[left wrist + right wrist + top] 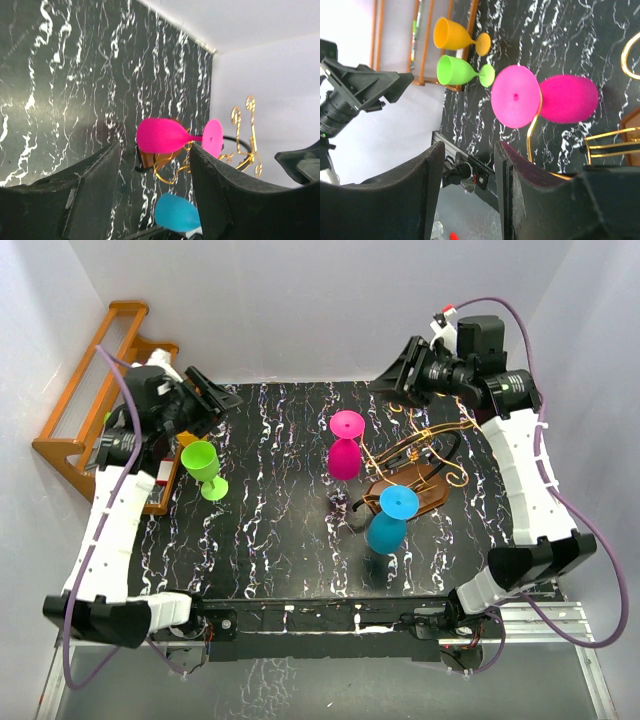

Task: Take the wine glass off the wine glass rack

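Left gripper (216, 398) and right gripper (393, 378) are part open, empty; the pink wine glass (343, 458), hanging mid-frame on the wine glass rack (428, 492), looks light, slick plastic, best pinched at its stem.

The black, white-veined tabletop (270, 550) carries a green glass (203, 468) standing upright near its left edge and the wine glass rack (432, 490) right of centre.
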